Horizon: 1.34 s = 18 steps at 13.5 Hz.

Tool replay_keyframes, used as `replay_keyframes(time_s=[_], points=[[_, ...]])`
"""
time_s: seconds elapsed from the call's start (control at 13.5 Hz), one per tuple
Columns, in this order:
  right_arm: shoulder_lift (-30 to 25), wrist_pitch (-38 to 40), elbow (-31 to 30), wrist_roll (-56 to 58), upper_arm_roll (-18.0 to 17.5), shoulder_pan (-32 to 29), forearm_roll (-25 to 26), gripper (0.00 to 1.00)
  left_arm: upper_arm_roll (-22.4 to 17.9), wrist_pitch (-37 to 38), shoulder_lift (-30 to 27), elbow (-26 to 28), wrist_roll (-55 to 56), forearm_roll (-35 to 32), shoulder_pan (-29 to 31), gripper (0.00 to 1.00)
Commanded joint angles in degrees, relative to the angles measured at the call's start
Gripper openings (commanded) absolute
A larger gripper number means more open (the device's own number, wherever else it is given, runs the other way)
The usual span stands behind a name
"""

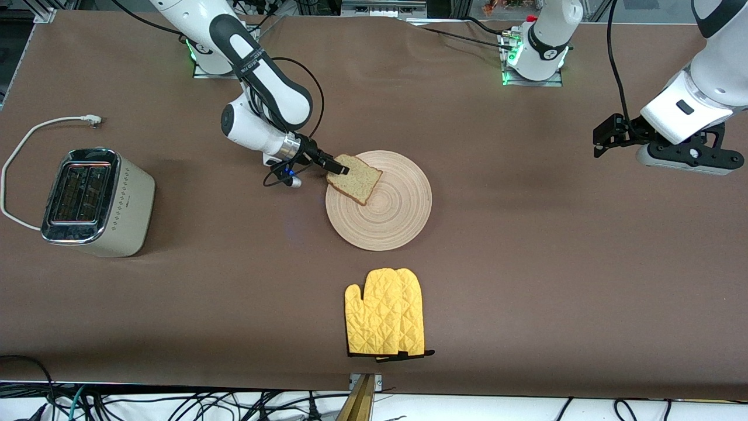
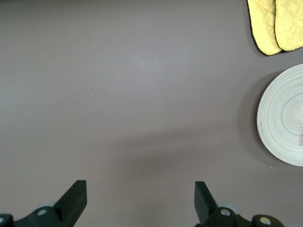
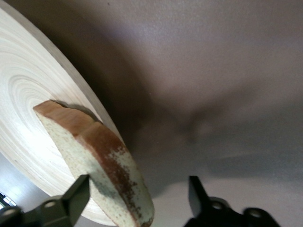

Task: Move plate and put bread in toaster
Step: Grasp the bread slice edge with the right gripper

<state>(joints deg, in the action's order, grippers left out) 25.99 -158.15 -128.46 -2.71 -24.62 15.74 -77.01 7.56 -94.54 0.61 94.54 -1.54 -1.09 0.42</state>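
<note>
Right claw: over the edge of the plate that faces the right arm's end of the tabletop. In the right wrist view its fingers stand apart, with the bread's crust edge lying against one of them and clear space between the crust and the other. The bread is not pinched.
Bread: one speckled slice, tilted, its claw-side edge raised off the plate and its lower corner toward the plate's centre. Crust edge faces the right wrist camera.
Plate: round, ringed, pale wood, flat on the tabletop near the middle. Also visible in part in the left wrist view and under the bread in the right wrist view.
Toaster: at the right arm's end of the tabletop, well apart from the plate and the right claw. Both slots face up; white cord trails from it.
Left claw: held in the air over bare tabletop at the left arm's end, waiting. Fingers spread wide, nothing between them.
Oven mitt: yellow, quilted, flat on the tabletop, nearer the front camera than the plate, apart from it. Its rounded end shows in the left wrist view.
</note>
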Motion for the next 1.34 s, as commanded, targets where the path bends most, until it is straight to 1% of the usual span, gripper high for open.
replay_keyframes(time_s=[0.0, 0.15, 0.22, 0.3, 0.37, 0.52, 0.67, 0.74, 0.89, 1.11, 1.19, 1.26], points=[[-0.8, -0.7, 1.4, 0.7, 0.0, -0.4, -1.5, 0.68, -0.1, 0.1, 0.3, -0.7, -1.2, -1.5, -1.0, 1.0], [-1.6, -0.7, 2.6, 0.3, 0.2, -0.4, -1.5, 0.69, -0.2, 0.1, 0.3, -0.6, -1.3, -1.5, -0.7, 1.0], [-2.2, -0.7, 2.6, 0.3, 0.5, -0.4, -1.5, 0.72, -0.2, 0.1, 0.3, -0.7, -1.3, -1.4, -0.6, 1.0], [-3.0, -0.7, 2.6, 0.3, 0.5, -0.4, -1.5, 0.79, -0.2, 0.1, 0.4, -1.5, -0.9, -1.5, -1.2, 1.0], [-3.0, -0.7, 2.4, 0.3, 0.5, -0.5, -1.5, 0.84, -0.1, 0.1, 1.1, -2.2, -0.8, -1.5, -1.3, 1.0], [-3.0, -0.7, 2.1, 0.3, 0.5, -0.4, -1.5, 0.84, -0.1, 0.1, 1.4, -2.5, -0.9, -1.5, -1.2, 1.0], [-3.0, -0.8, 2.1, 0.4, 0.6, -0.5, -1.5, 0.63, -0.2, 0.1, 1.4, -2.5, -1.0, -1.4, -1.1, 1.0], [-3.0, -0.8, 2.1, 0.4, 0.6, -0.5, -1.4, 0.48, -0.1, 0.1, 1.4, -2.5, -1.0, -1.4, -1.2, 1.0], [-3.0, -0.8, 2.2, 0.8, 0.5, -0.4, -1.4, 0.29, -0.1, 0.1, 1.4, -2.5, -0.9, -1.4, -1.2, 1.0], [-3.0, -0.9, 2.3, 0.9, 0.6, -0.4, -0.7, 0.07, -0.1, 0.2, 1.4, -2.5, -0.9, -1.4, -1.2, 1.0], [-3.1, -1.2, 2.5, 0.9, 0.7, -0.4, -0.6, 0.02, -0.1, 0.2, 1.4, -2.5, -1.0, -1.4, -1.1, 1.0], [-3.7, -1.3, 2.7, 1.0, 1.3, -0.4, 0.8, 0.0, -0.1, 0.2, 1.4, -2.5, -1.0, -1.4, -1.1, 1.0]])
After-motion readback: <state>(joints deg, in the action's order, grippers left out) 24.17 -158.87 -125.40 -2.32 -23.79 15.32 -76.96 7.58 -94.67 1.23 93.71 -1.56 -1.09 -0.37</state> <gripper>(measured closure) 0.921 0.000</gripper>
